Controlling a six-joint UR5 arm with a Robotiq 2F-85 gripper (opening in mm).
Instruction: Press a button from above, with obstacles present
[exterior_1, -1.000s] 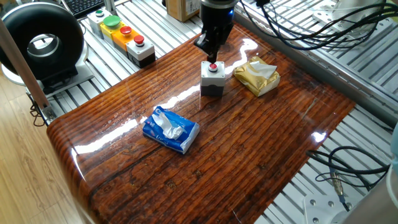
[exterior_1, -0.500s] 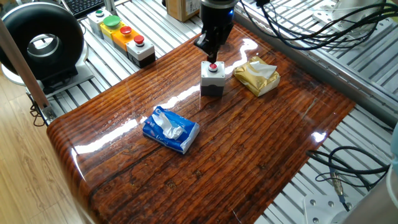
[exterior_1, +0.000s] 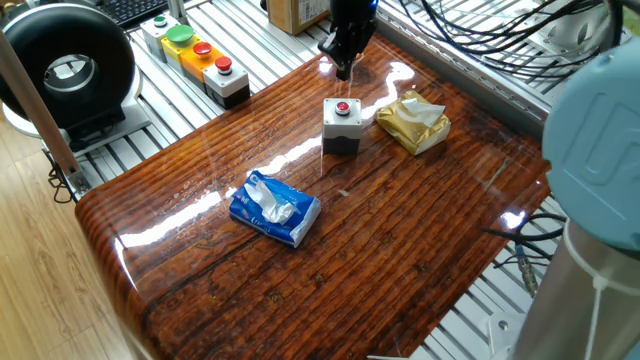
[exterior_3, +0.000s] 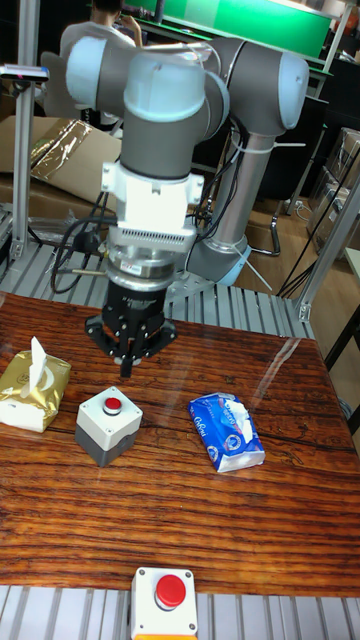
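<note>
A grey box with a red button (exterior_1: 343, 107) on top stands at the far middle of the wooden table (exterior_1: 400, 250); in the tall view the button (exterior_3: 112, 405) faces up, uncovered. My gripper (exterior_1: 343, 70) hangs above and slightly behind it, clear of the button, its fingertips (exterior_3: 126, 368) drawn together into one point, shut on nothing. The obstacles lie on either side: a gold foil tissue packet (exterior_1: 413, 122) (exterior_3: 34, 390) close beside the box, and a blue-and-white tissue pack (exterior_1: 275, 209) (exterior_3: 227, 431) nearer the table's front-left.
A row of other button boxes (exterior_1: 195, 55) sits off the table at the back left, one (exterior_3: 168, 597) showing in the tall view. A black round device (exterior_1: 68, 70) stands far left. The arm's grey body (exterior_1: 600, 180) fills the right foreground, above cables (exterior_1: 530, 270).
The gripper has moved across and slightly down and now hangs above and slightly behind the red button. The arm's body has swung into the right of the fixed view.
</note>
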